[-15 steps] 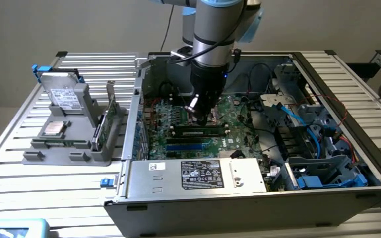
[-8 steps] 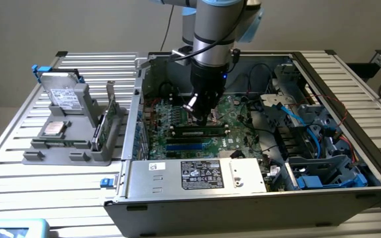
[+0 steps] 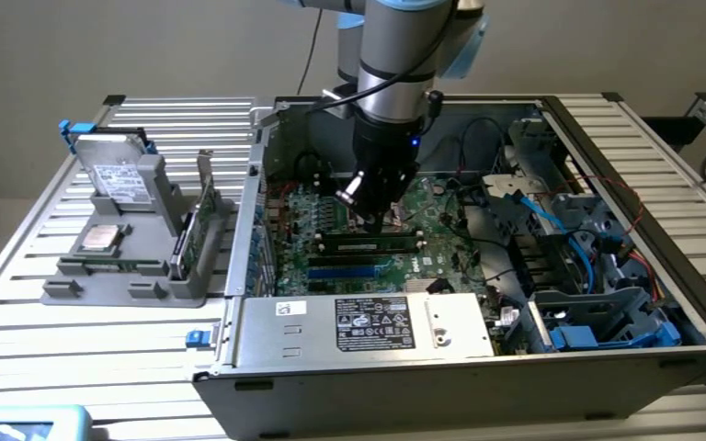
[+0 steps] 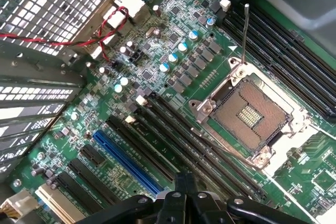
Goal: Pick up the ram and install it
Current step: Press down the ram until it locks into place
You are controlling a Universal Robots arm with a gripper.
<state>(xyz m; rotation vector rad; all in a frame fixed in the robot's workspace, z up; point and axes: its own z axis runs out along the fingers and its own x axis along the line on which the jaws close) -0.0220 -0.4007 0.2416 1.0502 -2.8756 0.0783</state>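
Observation:
The ram [image 3: 371, 245], a narrow green stick with dark chips, stands on edge in a motherboard slot inside the open computer case [image 3: 366, 372]. My gripper [image 3: 374, 219] reaches down into the case from above, directly over the ram's middle. Its fingers are shut together with nothing between them. Whether the tips touch the ram's top edge I cannot tell. In the wrist view, the shut gripper [image 4: 185, 181] hangs over the long black memory slots [image 4: 173, 129] beside the bare CPU socket [image 4: 252, 111].
A labelled power supply [image 3: 371, 322] fills the case's front. Blue cables and drive bays [image 3: 574, 239] crowd the exterior view's right. On the left, a grey holder [image 3: 120, 276] carries a hard drive [image 3: 120, 179] and a green card [image 3: 194, 230]. Red wires [image 4: 79, 38] run near the case's vented wall.

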